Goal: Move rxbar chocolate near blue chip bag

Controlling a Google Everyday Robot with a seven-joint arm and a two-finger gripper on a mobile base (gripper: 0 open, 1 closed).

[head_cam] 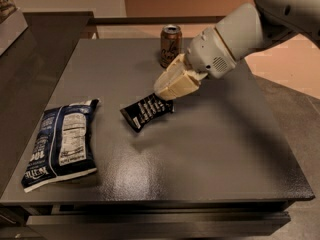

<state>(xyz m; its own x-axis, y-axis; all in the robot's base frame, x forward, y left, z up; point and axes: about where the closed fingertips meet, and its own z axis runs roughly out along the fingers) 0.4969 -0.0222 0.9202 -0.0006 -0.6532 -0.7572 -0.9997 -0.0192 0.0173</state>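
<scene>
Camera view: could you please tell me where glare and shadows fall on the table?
In the camera view, a soft pale sheen spreads over the front centre of the table, beside the blue chip bag; a faint shadow lies under the rxbar chocolate, which the gripper holds by its upper end near the middle, suggesting light from above.

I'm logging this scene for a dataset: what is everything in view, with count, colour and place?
rxbar chocolate: one, black with white lettering, mid-table, right of the chip bag and apart from it.
blue chip bag: one, dark blue with a white label, lying at the table's front left.
drink can: one, tan-brown, upright near the far edge.
table: one, dark grey, under all of it.
arm: one, white-grey, reaching in from the upper right.
gripper: one, cream, above mid-table, shut on the rxbar chocolate's right end.
</scene>
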